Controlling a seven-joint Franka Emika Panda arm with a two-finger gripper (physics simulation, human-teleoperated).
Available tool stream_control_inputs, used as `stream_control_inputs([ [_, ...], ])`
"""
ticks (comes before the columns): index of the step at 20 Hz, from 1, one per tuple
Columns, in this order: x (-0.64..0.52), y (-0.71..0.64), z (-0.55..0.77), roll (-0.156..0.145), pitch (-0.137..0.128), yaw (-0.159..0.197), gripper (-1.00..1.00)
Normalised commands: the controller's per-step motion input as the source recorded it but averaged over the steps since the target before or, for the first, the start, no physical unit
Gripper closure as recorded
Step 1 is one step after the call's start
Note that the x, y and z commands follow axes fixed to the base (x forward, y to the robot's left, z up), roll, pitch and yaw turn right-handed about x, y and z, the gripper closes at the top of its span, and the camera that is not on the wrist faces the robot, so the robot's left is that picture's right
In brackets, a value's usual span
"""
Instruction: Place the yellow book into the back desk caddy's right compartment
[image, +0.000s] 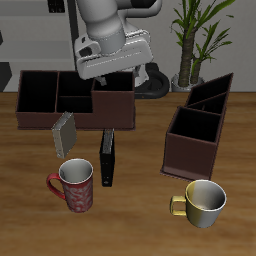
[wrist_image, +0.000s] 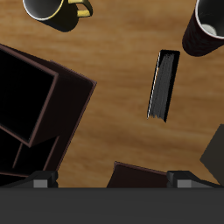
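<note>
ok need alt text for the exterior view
A robot arm's gripper hangs above the back desk caddy on a wooden table. In front lie the yellow book, a black book, and two mugs.

Your tool hiding its fingertips behind its body, right compartment partly covered, yellow book fully in frame.

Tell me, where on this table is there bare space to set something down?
Bare wood shows between the red mug and yellow mug along the front edge, and between the black book and the slanted caddy. It is crowded around the yellow book, which sits close to the back caddy, near the black book.
</note>
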Motion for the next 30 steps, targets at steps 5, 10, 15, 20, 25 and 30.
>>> stream_control_inputs([
  [5, -0.11, -0.47, -0.05, -0.047, -0.016, -0.051, -1.0],
  [10, -0.09, -0.39, -0.11, -0.042, 0.002, -0.007, -1.0],
  [15, -0.12, -0.5, 0.0, -0.162, -0.054, -0.082, -1.0],
  [20, -0.18, -0.38, -0.14, -0.006, 0.01, 0.02, -1.0],
  [25, -0.13, -0.36, -0.1, -0.066, -0.006, -0.004, -1.0],
  [30, -0.13, -0.41, -0.2, -0.052, -0.001, -0.006, -1.0],
])
